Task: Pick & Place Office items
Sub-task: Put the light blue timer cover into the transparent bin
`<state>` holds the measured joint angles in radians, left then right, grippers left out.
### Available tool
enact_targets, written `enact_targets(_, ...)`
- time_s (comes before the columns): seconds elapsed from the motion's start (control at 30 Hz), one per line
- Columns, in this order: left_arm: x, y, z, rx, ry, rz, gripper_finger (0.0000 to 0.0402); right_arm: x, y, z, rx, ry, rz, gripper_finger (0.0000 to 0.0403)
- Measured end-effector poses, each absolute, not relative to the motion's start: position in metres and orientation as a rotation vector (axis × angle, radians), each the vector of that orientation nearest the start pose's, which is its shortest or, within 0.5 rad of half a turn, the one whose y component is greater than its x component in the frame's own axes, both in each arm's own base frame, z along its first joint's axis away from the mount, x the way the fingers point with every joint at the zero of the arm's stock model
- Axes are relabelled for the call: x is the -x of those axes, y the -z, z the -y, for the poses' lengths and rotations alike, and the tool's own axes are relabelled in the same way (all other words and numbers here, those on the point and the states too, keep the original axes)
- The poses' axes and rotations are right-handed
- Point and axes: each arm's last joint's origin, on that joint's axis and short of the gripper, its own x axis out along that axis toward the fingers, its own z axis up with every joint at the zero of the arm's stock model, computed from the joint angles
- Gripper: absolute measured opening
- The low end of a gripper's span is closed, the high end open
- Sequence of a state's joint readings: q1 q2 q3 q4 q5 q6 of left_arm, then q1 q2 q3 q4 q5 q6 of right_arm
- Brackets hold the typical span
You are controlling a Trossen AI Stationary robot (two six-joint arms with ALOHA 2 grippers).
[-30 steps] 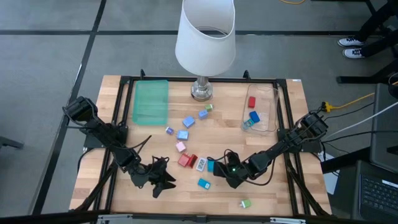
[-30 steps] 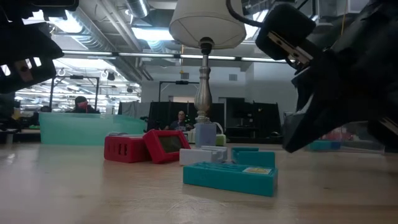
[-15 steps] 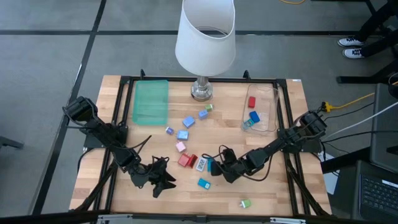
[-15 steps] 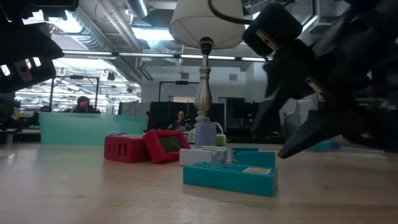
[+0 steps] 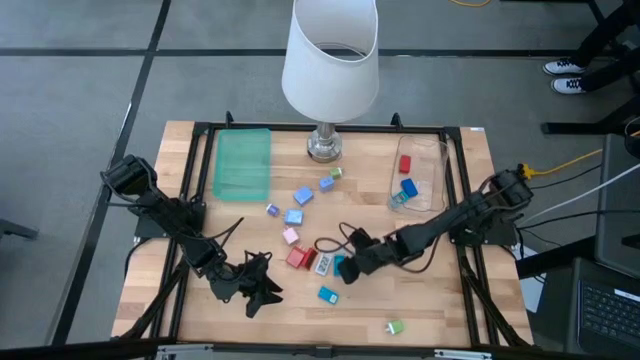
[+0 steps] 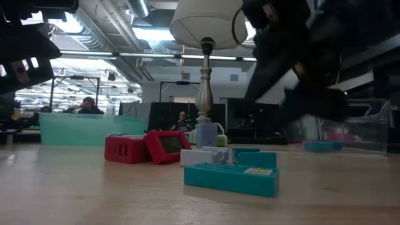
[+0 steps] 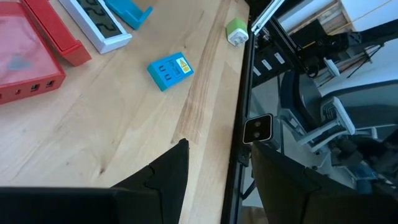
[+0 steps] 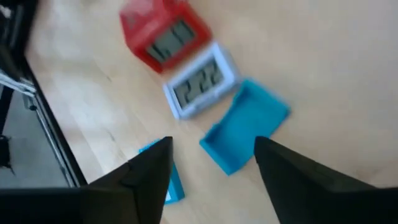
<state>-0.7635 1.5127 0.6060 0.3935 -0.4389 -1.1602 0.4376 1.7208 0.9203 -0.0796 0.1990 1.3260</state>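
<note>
The right gripper [image 5: 347,268] hangs low over the table's middle with its fingers [image 8: 146,171] spread apart and nothing between them. Directly under its tips lies a cyan open-sided holder [image 8: 244,126], a shallow blocky tray shape. Touching that holder on its far side is a white little clock [image 8: 201,87] with a grey digit display, and beyond that a red clock [image 8: 163,34] of the same build, tilted. On the near side of the gripper, toward the table's front edge, rests a flat cyan block [image 5: 328,294] with a yellow label. Farther off, a green-and-white cube [image 5: 394,327] sits near the front edge. The left gripper [image 5: 262,285] waits beside the front left, fingers [image 7: 160,177] parted and empty. Beyond the right gripper, blue pieces [image 5: 294,216] scatter toward the lamp [image 5: 330,60].
</note>
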Motion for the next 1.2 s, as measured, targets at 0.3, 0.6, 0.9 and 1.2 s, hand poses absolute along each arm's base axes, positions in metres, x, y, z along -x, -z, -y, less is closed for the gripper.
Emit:
enact_targets(0.3,-0.215,-0.165,0.187,0.859,0.024,-0.542,0.0168,-0.301,-0.173,-0.104,-0.605,0.182,-0.953,0.0203)
enact_targets(0.6,-0.219,-0.165,0.183,0.887,-0.003,-0.532,0.0168,-0.305,-0.171,-0.081,-0.344,0.140,-0.969,0.0203)
enact_targets(0.9,-0.222,-0.162,0.176,0.834,-0.038,-0.538,0.0168,-0.307,-0.171,-0.069,-0.410,0.276,-0.940,0.0203)
enact_targets(1.2,-0.229,-0.161,0.166,0.818,-0.086,-0.533,0.0168,-0.302,-0.166,-0.051,-0.365,0.361,-1.005,0.0203)
